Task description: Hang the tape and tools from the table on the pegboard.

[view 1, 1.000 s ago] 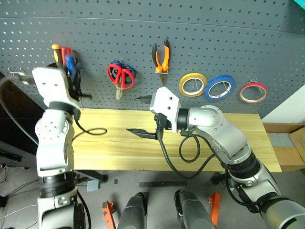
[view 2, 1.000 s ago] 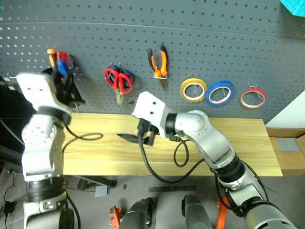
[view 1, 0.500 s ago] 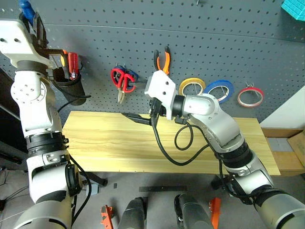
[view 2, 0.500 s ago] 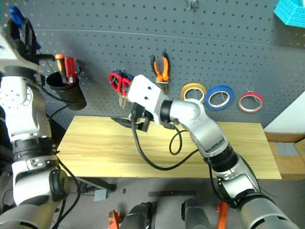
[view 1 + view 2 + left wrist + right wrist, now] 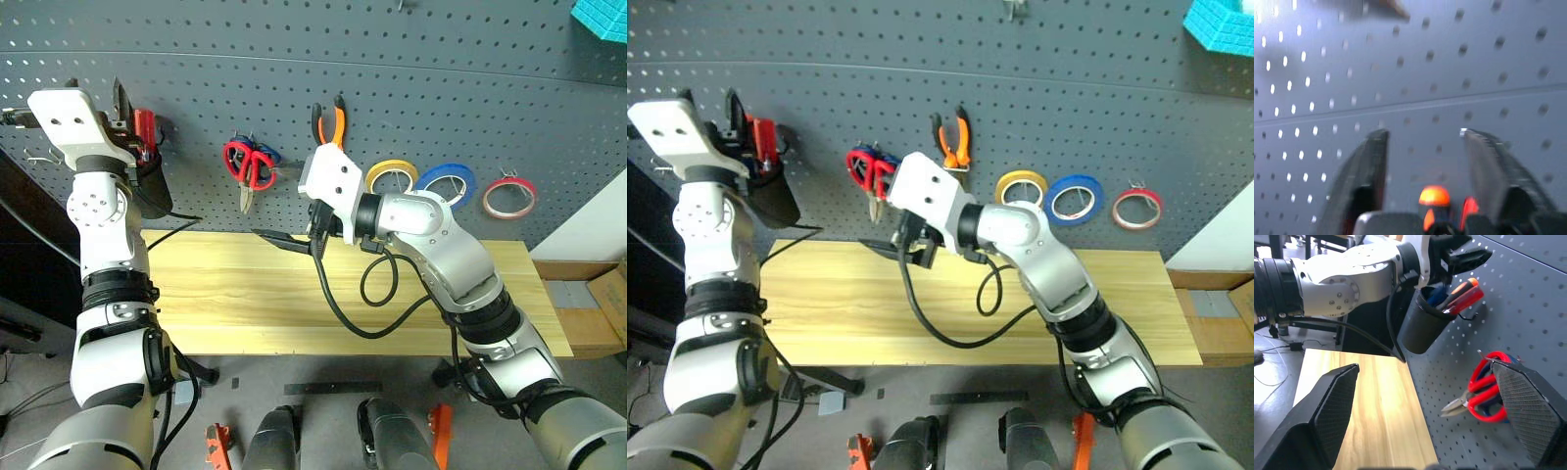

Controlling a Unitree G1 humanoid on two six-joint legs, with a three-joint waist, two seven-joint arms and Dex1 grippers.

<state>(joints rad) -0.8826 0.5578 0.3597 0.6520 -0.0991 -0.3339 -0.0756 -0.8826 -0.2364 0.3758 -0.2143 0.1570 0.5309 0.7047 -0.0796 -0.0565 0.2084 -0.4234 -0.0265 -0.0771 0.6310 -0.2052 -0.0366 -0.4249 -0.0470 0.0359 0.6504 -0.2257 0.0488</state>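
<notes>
With my left claw (image 5: 1422, 161) spread and empty above the cup (image 5: 1424, 323), screwdriver (image 5: 1437, 294) inside, I withdraw straight, right claw (image 5: 1425, 411) wide.

The table (image 5: 245, 294) lies bare under me, open to pass anywhere. My left gripper (image 5: 1425, 161) stands spread just above the cup (image 5: 147, 186), whose screwdriver handles (image 5: 144, 127) crowd its mouth. On the pegboard (image 5: 441, 78), scissors (image 5: 248, 164), pliers (image 5: 330, 125) and tape rings (image 5: 446, 183) block the row toward 3 o'clock; above is free.
</notes>
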